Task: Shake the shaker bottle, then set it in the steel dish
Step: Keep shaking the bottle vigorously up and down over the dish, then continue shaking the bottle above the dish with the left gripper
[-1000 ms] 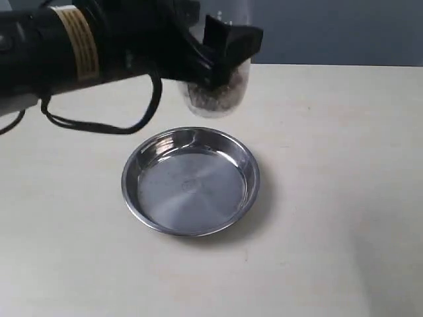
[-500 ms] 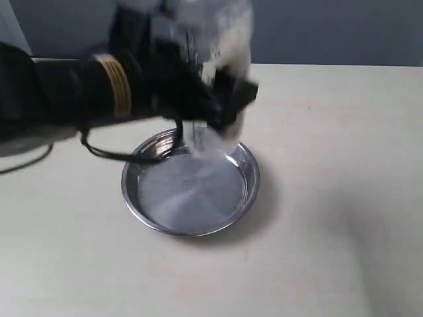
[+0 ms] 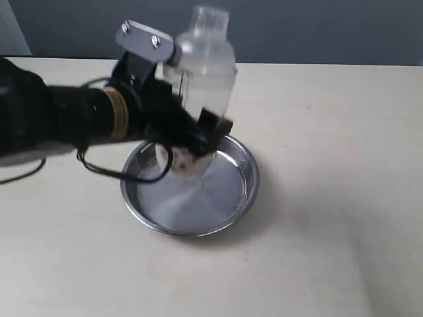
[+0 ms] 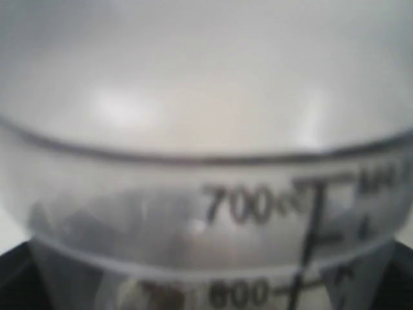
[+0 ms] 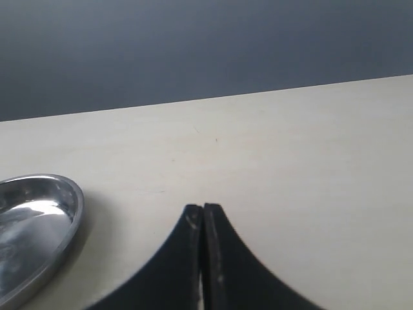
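The clear shaker bottle stands nearly upright, cap up, with its base low over the steel dish; brown beads lie at its bottom. My left gripper is shut on the bottle's lower body, reaching in from the left. In the left wrist view the bottle fills the picture, its printed scale reading 700 and 600, and the fingers are mostly hidden. My right gripper is shut and empty over the bare table, with the steel dish off to one side of it. Whether the bottle's base touches the dish I cannot tell.
A pale beige table surrounds the dish. A dark grey wall runs behind the far edge. A black cable loops from the left arm beside the dish's left rim.
The left arm has moved down, bringing the bottle from higher above the dish to low over it. The right gripper's earlier state is not shown.
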{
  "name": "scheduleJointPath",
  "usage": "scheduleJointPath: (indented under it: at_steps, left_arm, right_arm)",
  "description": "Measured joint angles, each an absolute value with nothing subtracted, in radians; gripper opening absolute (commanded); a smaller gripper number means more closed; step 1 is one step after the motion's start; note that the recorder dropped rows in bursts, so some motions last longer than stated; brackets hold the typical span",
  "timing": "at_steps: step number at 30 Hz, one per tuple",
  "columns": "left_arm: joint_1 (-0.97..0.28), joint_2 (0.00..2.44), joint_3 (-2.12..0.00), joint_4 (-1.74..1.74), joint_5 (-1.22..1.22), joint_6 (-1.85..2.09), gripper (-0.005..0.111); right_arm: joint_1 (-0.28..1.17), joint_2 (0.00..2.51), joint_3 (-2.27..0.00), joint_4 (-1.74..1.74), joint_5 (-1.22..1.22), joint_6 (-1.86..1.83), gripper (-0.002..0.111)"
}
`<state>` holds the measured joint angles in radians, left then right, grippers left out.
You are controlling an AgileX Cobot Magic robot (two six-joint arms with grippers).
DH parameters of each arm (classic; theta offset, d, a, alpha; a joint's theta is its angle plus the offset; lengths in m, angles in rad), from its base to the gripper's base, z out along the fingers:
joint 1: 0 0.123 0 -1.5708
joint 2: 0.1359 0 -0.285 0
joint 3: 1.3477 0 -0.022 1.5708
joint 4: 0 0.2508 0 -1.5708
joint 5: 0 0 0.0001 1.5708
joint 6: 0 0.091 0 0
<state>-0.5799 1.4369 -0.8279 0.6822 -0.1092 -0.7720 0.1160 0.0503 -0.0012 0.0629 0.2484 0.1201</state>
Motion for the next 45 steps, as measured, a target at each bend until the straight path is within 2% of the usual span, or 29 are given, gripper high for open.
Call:
scheduleJointPath:
  at_steps: [4,10,15,21,27,33,38,42,45]
  left_arm:
    - [-0.580,1.344,-0.892,0.685,-0.215,-0.755,0.000]
    - [-0.571,1.457,-0.781,0.622,-0.166,-0.770,0.000]
    - [-0.580,1.339,-0.905,0.629,-0.245,-0.713,0.000]
    - [-0.593,1.477,-0.772,0.639,-0.207,-0.702,0.000]
    - [-0.595,1.372,-0.902,0.649,-0.237,-0.649,0.000]
    - [-0.591,1.521,-0.733,0.619,-0.234,-0.647,0.000]
    - [-0.586,1.399,-0.847,0.620,-0.246,-0.643,0.000]
    - [-0.579,1.424,-0.786,0.609,-0.271,-0.628,0.000]
    - [-0.567,1.474,-0.755,0.612,-0.180,-0.625,0.000]
  right_arm:
    - [0.116,0.050,-0.001,0.063,0.248,0.120,-0.001]
    - [0.116,0.050,-0.001,0.063,0.248,0.120,-0.001]
    - [0.116,0.050,-0.001,0.063,0.248,0.120,-0.001]
    - [0.116,0.050,-0.001,0.063,0.248,0.120,-0.001]
    - [0.116,0.050,-0.001,0.063,0.250,0.120,-0.001]
    - [0.116,0.050,-0.001,0.063,0.248,0.120,-0.001]
    - [0.116,0.050,-0.001,0.063,0.248,0.120,-0.001]
    - [0.116,0.050,-0.001,0.063,0.247,0.120,-0.001]
    - [0.116,0.050,-0.001,0.063,0.247,0.120,-0.001]
